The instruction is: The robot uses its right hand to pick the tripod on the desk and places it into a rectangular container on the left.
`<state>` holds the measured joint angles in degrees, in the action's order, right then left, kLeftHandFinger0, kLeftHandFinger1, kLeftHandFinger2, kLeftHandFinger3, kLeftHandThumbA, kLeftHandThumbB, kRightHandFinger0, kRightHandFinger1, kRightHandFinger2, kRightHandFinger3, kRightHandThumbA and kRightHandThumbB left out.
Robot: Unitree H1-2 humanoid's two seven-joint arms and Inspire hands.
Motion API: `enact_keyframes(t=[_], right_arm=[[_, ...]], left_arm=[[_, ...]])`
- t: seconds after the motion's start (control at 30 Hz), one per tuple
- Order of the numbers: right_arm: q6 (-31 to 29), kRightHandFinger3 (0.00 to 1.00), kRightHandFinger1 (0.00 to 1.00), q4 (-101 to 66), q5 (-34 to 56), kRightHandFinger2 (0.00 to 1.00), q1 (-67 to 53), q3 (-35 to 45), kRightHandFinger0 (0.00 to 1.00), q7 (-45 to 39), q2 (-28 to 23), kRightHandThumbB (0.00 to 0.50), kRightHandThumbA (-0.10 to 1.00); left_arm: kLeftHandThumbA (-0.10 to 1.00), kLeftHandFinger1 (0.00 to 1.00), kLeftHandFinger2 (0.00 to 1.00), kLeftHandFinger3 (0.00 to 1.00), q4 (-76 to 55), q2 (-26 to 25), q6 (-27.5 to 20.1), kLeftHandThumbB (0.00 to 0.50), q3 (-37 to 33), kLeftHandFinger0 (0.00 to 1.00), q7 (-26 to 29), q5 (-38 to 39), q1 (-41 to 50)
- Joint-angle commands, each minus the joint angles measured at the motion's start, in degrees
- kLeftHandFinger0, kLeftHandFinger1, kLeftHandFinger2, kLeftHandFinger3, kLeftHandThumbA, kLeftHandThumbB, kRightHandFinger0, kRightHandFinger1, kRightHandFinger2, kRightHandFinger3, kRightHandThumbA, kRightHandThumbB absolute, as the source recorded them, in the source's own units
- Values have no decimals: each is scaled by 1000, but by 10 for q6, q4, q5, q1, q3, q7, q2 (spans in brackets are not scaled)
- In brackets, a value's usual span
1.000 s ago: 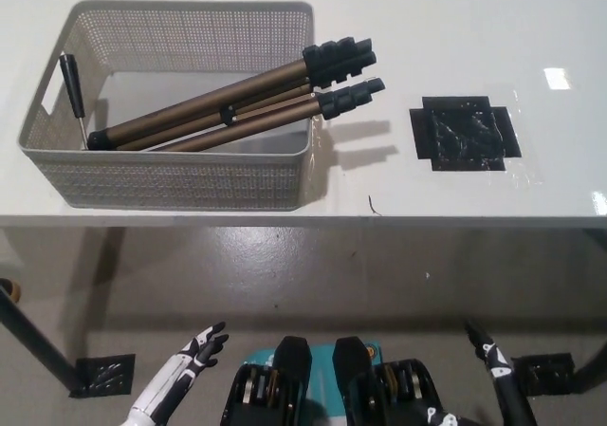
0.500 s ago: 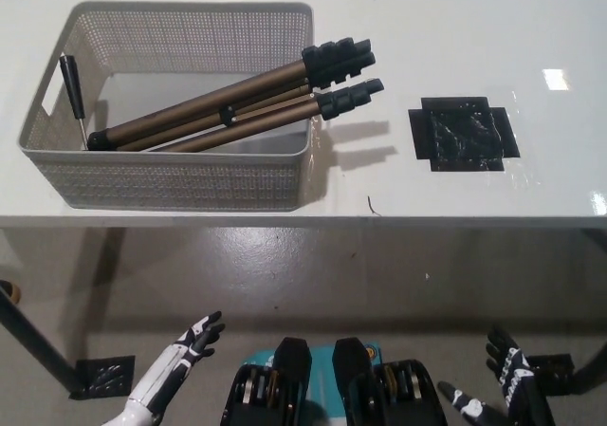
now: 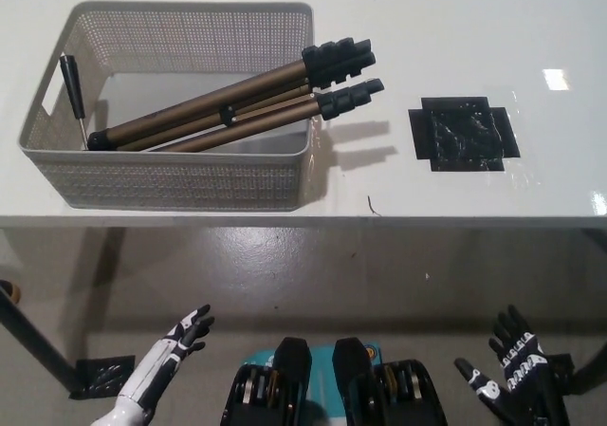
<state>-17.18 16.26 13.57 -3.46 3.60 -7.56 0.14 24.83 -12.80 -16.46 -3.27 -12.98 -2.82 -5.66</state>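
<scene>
The tripod [image 3: 232,103] lies folded in the rectangular container [image 3: 171,175] at the left of the white table [image 3: 427,27], its slim end down in the near-left corner and its black feet propped up over the right rim, jutting past the wall. It sits slanted like this most likely because it is longer than the container, so it can only rest on the diagonal with one end riding the edge. A thin black handle leans against the container's left inner wall. Judging by how things lie, the placing looks done. The right hand [image 3: 512,374] hangs low at the bottom right, below the table edge and well apart from everything on it, its fingers spread wide and holding nothing. The left hand [image 3: 175,345] rests at the lower left, also under the table's level, fingers loosely apart and empty. A black taped patch [image 3: 463,134] sits on the table to the right of the container, probably marking where the tripod starts. No brand, label or writing can be read on the tripod, the container or the patch.
</scene>
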Motion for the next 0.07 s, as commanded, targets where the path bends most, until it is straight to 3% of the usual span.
enact_keyframes(t=[0.0, 0.03], right_arm=[[-40, 1000, 1000, 2, 19, 1000, 17, 5, 1000, -20, -1, 316, 1000], [-40, 1000, 1000, 2, 19, 1000, 17, 5, 1000, -20, -1, 316, 1000]], left_arm=[[1000, 1000, 1000, 1000, -14, -4, -14, 500, 4, 1000, 4, 5, -15], [1000, 1000, 1000, 1000, -13, -4, -14, 500, 4, 1000, 4, 5, -15]])
